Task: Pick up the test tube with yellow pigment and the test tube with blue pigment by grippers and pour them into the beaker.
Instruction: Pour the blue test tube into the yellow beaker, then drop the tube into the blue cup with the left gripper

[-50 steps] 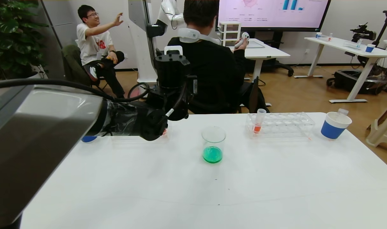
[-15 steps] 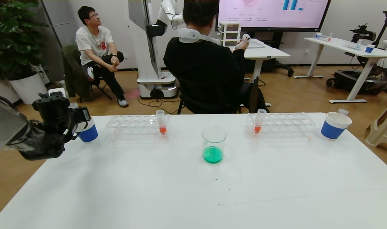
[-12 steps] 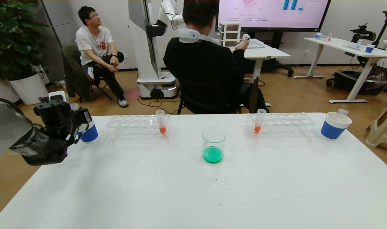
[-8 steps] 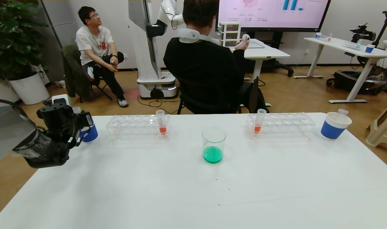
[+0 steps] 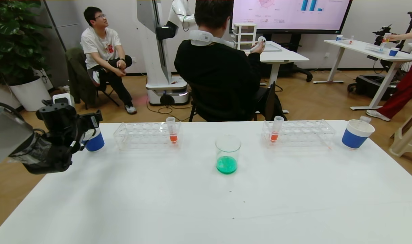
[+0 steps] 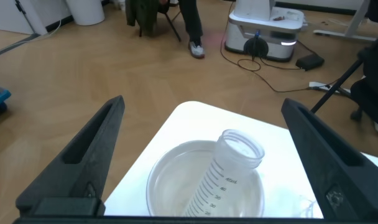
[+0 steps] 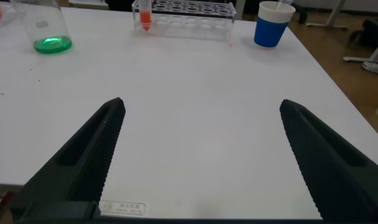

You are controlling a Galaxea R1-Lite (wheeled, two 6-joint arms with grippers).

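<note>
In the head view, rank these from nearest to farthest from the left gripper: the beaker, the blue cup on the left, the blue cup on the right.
1. Left blue cup, directly beneath the left gripper, at the table's far-left corner.
2. Beaker, mid-table, holding green liquid.
3. Right blue cup, at the far-right edge.

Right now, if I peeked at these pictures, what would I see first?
Probably the bright green liquid in the beaker, standing in the middle of the white table. Next, the left gripper at the table's far left corner, wide open above a blue cup with an empty tube leaning in it. Behind the beaker, two clear racks each hold an orange-red tube.
</note>
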